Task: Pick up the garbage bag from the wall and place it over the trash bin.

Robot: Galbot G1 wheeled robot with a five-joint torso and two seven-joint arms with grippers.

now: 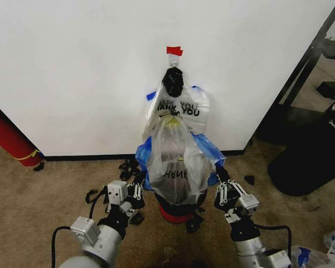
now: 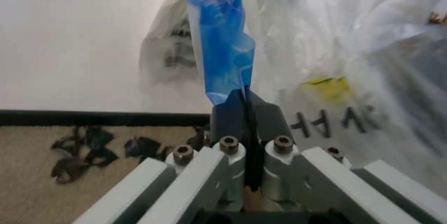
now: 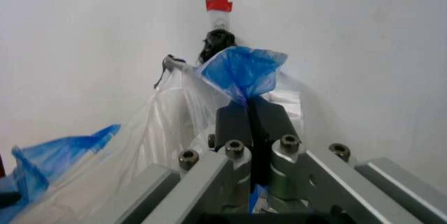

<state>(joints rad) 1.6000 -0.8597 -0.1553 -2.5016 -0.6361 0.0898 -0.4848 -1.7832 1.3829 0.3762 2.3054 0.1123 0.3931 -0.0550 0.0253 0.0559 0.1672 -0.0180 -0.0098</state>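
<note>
We see the garbage bag (image 1: 176,159) held up in the air, not yet over the trash bin (image 1: 178,207), which stands on the brown floor (image 1: 39,206) just in front of the wall (image 1: 72,67). The bag hides the bin's top from our view, and only some black and the red bottom peek out.

Our left gripper (image 1: 138,192) is on the bin's left side. Its fingers are squeezed tight on a blue strip (image 2: 223,41) of the bag.

Our right gripper (image 1: 223,187) is on the bin's right side. It pinches another blue strip (image 3: 244,72) the same way.

On the wall above, more bags (image 1: 184,109) hang under a black knot (image 1: 173,81), just below some red tape (image 1: 174,51).
</note>
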